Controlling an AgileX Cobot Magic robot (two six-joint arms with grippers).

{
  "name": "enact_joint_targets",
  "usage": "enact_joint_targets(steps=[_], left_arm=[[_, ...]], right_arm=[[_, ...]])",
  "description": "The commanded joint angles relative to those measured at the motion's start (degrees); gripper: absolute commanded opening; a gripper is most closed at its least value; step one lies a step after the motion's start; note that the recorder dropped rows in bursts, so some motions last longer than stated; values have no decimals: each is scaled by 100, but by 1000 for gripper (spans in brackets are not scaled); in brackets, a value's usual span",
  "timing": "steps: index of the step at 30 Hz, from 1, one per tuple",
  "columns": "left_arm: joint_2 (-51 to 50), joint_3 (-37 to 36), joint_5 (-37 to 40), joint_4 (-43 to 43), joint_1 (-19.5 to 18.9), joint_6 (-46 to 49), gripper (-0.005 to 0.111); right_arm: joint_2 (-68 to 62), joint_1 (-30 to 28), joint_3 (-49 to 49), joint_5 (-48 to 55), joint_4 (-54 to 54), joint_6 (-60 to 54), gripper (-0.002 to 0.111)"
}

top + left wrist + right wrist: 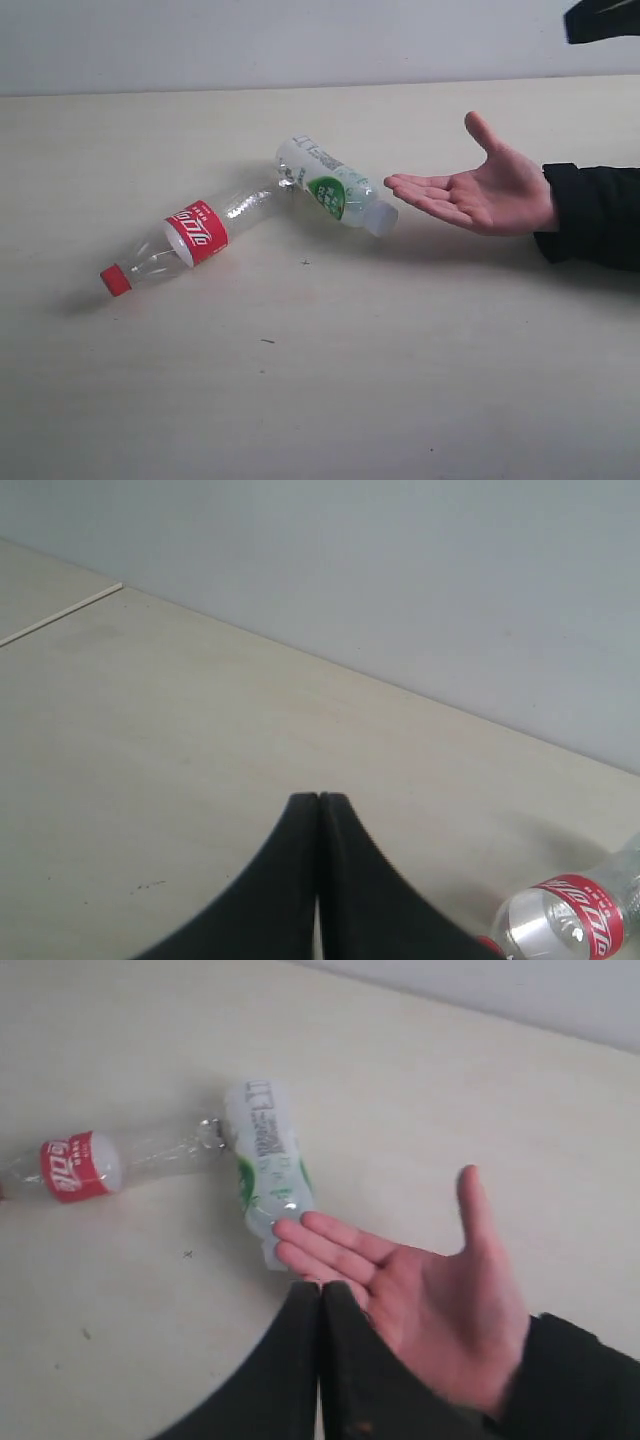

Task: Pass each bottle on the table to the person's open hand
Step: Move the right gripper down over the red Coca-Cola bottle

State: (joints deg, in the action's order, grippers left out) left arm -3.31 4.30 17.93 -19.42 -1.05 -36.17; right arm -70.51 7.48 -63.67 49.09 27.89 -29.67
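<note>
Exterior view: the table [420, 390] carries two bottles lying on their sides, about midway between its left and right edges and nearer the far edge than the near one; the clear cola bottle [195, 240], red-labelled, points its red cap toward the near-left corner; the green-label bottle [335, 187] points its white cap toward the person's open hand [470, 192], which reaches in over the right edge, palm up, just beside that cap; the two bottle bases appear to touch; only the right gripper's dark tip shows here, at the top right corner.

Left wrist view: the left gripper [319, 802] has its black fingers pressed together on nothing, above bare tabletop; the cola bottle [565, 925] lies apart from it.

Right wrist view: the right gripper [320, 1290] is likewise closed and empty, close to the open hand [440, 1300]; the green-label bottle [265, 1165] lies beyond, its cap end at the person's fingertips (whether they touch cannot be told).

Both bottles look empty or nearly so, hence probably light; the thin plastic walls would likely dent under a hard squeeze; smooth and round, they could roll or slip. The best hold is likely across the labelled middle of the barrel, jaws square to the long axis, with moderate pressure; the jaws must open first.
</note>
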Motion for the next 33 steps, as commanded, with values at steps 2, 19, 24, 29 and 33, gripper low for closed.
enact_joint_targets(steps=[2, 19, 24, 29, 33], left_arm=[[26, -28, -5, 17, -14, -8, 0], [26, -28, -5, 17, -14, -8, 0], [26, -28, -5, 17, -14, -8, 0], [26, -28, -5, 17, -14, -8, 0], [26, -28, -5, 17, -14, -8, 0]], right_arm=[[-841, 909, -694, 184, -568, 75, 0], [-3117, 1751, -2209, 784, -1806, 898, 44], [-3714, 1751, -2587, 702, -1819, 674, 59], [-4196, 1751, -2904, 395, -1886, 658, 68], [-4592, 1786, -3166, 241, -1885, 560, 68]])
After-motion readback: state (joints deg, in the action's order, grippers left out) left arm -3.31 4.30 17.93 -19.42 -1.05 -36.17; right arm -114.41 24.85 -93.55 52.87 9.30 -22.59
